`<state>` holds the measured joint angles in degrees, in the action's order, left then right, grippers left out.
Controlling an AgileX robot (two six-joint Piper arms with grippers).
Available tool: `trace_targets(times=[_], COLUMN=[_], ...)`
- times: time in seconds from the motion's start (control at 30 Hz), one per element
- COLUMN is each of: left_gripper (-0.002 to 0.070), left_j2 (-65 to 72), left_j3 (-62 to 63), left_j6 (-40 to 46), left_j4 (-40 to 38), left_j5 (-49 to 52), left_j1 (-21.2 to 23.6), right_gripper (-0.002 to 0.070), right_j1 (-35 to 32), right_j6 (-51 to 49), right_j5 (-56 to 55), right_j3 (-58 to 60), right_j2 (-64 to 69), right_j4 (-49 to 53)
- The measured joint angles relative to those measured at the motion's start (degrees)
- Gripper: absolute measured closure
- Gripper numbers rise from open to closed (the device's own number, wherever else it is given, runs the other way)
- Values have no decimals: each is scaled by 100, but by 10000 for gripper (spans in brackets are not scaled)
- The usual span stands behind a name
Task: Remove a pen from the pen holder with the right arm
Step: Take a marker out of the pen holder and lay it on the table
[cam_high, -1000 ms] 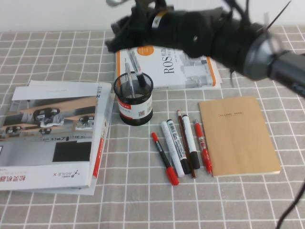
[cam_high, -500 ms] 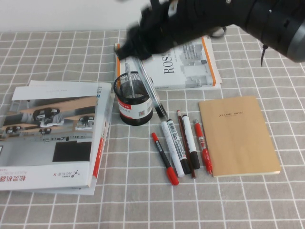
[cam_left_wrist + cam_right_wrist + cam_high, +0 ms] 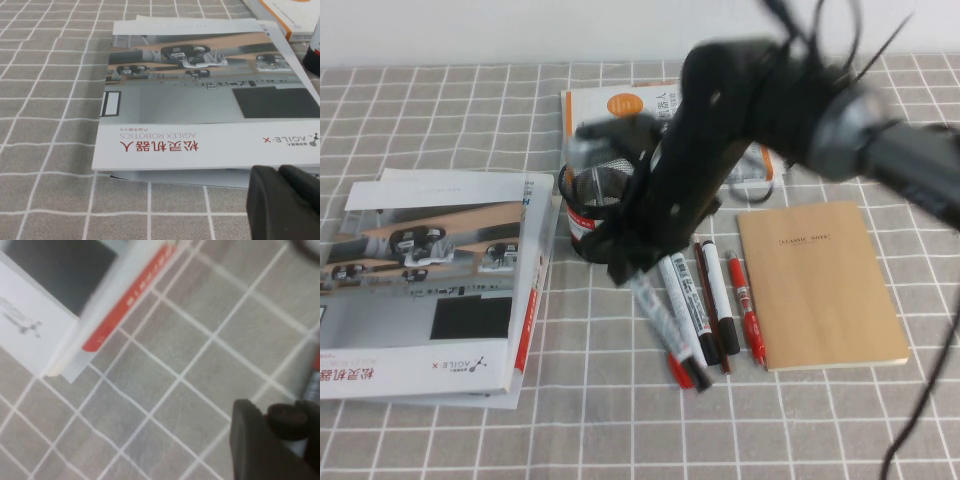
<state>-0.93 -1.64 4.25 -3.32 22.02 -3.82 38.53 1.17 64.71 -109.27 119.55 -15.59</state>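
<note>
One pen [image 3: 665, 325] is now out of the holder [image 3: 592, 190]; a second ago it stood inside. The right gripper [image 3: 623, 262], then above the holder, has swung down just in front of it. It is clamped on the pen's top, and the pen slants over the loose pens [image 3: 720, 300] beside the holder. Extraction looks done; only laying down remains. The left gripper [image 3: 282, 200], closed and empty, sits well away from the holder at the booklet's [image 3: 200, 100] edge.
</note>
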Motion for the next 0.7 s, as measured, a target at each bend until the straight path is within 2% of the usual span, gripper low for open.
trace_targets(times=[0.3,0.7], left_gripper=[678,678], left_j2=[0,0], left_j3=[0,0], left_j6=[0,0], left_j4=[0,0], left_j5=[0,0], left_j1=[0,0], right_gripper=[573,573], right_j1=[139,139], right_j6=[-21,-183], right_j5=[-539,-748], right_j3=[0,0], right_j2=[707,802], right_j4=[-148,153])
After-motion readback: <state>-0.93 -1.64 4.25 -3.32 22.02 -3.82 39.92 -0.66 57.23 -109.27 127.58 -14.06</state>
